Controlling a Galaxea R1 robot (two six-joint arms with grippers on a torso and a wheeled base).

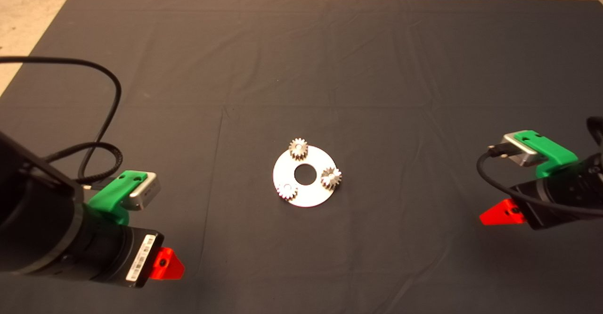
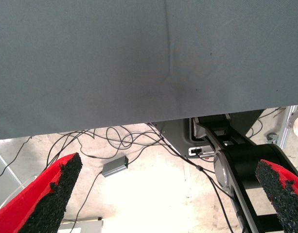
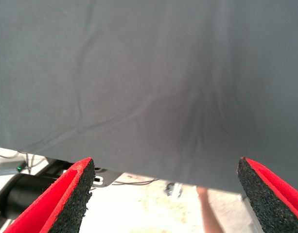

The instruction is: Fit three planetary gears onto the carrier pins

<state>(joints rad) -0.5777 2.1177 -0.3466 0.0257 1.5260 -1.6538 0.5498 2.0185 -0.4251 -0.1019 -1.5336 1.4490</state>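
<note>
Three gears [image 1: 298, 148] [image 1: 331, 178] [image 1: 287, 190] seated on the disc [image 1: 308, 196] at mat [image 1: 301, 69] centre, left gripper [image 2: 168, 199] and right gripper [image 3: 166, 194] both spread wide, empty, well apart at either side.

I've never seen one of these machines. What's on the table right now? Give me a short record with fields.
surface: dark mat
disc: silver-white, large centre hole, mid-mat
planetary gears: three, all on the disc near its rim
carrier pins: hidden by the gears
left gripper: lower left, open, holding nothing
right gripper: right edge, open, holding nothing
task state: looks finished
</note>
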